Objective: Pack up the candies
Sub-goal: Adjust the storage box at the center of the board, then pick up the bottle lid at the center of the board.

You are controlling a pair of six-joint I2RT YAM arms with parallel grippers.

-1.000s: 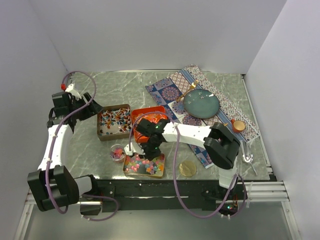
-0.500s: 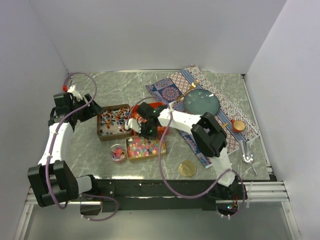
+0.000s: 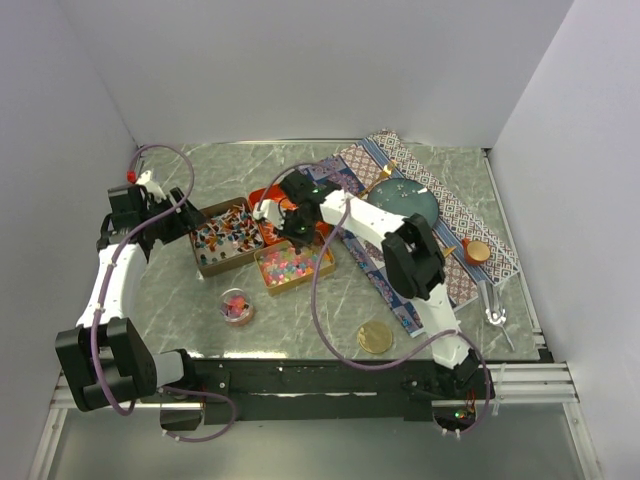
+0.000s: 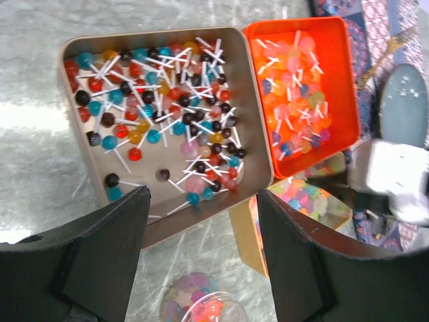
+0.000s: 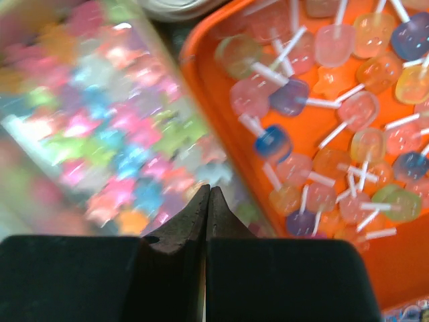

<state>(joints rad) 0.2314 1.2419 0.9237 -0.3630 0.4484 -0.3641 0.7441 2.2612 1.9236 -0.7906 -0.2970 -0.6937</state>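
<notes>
Three tins close together at the centre of the top view, on the grey marbled counter (image 3: pixel 240 170). On the left, a brown tin (image 4: pixel 151 33) strewn with round lollipops (image 4: pixel 167 100) on white sticks: red, teal, dark, yellow. Just beside its right wall, an orange tin (image 4: pixel 337 60) holding paler, flat lollipops (image 5: pixel 315 181). Below that pair, a gold-walled tin (image 4: pixel 242 231) packed with small star-shaped candies (image 3: pixel 292 264) in pink, yellow, green and blue (blurred in the right wrist view). Over the left edge of the brown tin, the left hand (image 4: pixel 202 198), spread wide, nothing between the fingers. At the centre, on an arm stretched across from the lower right, the right hand (image 5: pixel 206 198), pinched fully closed with nothing in it, tips over the line where the star tin meets the orange one; touching either tin or not, impossible to tell. Lower left of the tins and apart from them, a small clear cup (image 3: pixel 223 304) with a few pink and red sweets (image 3: pixel 237 307). Near the bottom edge of the counter, a round gold lid (image 3: pixel 375 337). Upper right, a dark blue plate (image 3: pixel 400 207) on a patterned cloth (image 3: pixel 455 215).
</notes>
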